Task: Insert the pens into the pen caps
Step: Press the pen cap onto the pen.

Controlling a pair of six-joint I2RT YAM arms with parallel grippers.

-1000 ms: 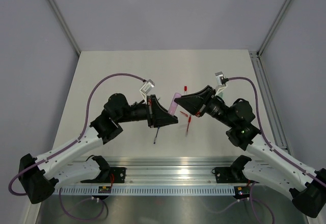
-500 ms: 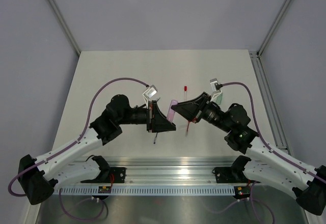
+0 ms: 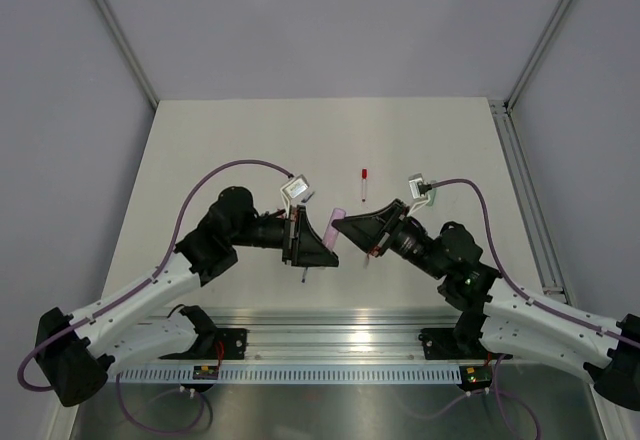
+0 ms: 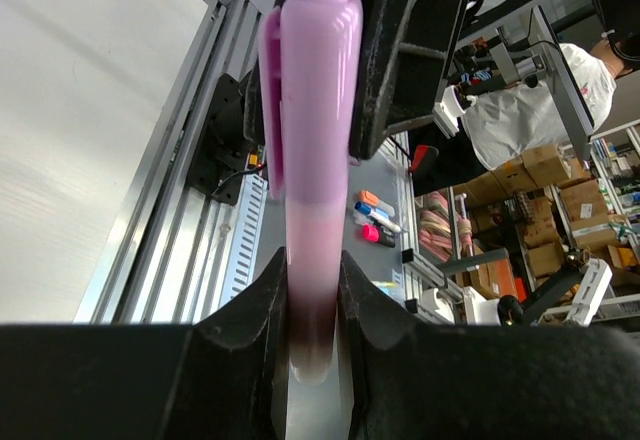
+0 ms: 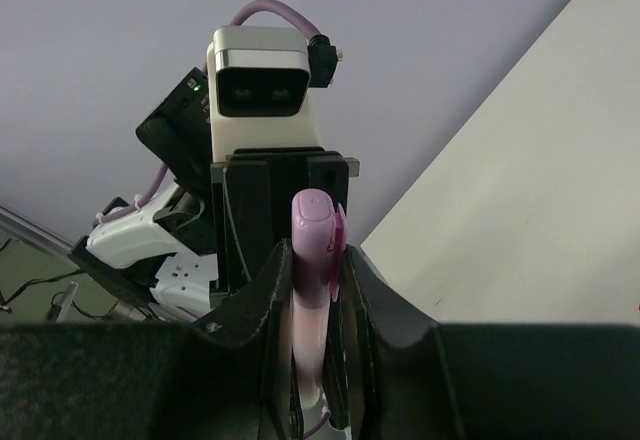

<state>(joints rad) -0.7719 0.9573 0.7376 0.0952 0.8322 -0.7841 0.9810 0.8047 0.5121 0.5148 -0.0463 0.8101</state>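
Between the jaws of the left gripper (image 4: 312, 280), the pink pen (image 4: 314, 222) is clamped by its pale lower barrel. These jaws are closed tight on it, and no gap is seen at either side. Beyond the left jaws, the pen is carried above the table (image 3: 220, 140) and is pointed toward the opposite arm. Over its far end a lilac-pink cap (image 4: 318, 80) with a side clip is seen; whether it is pushed fully home cannot be told. Around that far portion the right gripper (image 5: 315, 260) is closed, its jaws pressed against both sides of the pink body, so the pen is held at two places at once. Past the right jaws, a thin red pen (image 3: 364, 186) is seen lying on the table, well apart from both grippers. Just on the near side of the left jaws, a dark stick pen (image 3: 304, 274) is also seen.

The step in hand is judged to be the seating of cap on pen. It is done well if both grips are held firm, both jaw pairs are set on one common axis, and the closing push is applied straight along the barrel. Sideways load is to be avoided, since the barrel may be levered out of a grip. Neither grip is to be released until the cap is seated.
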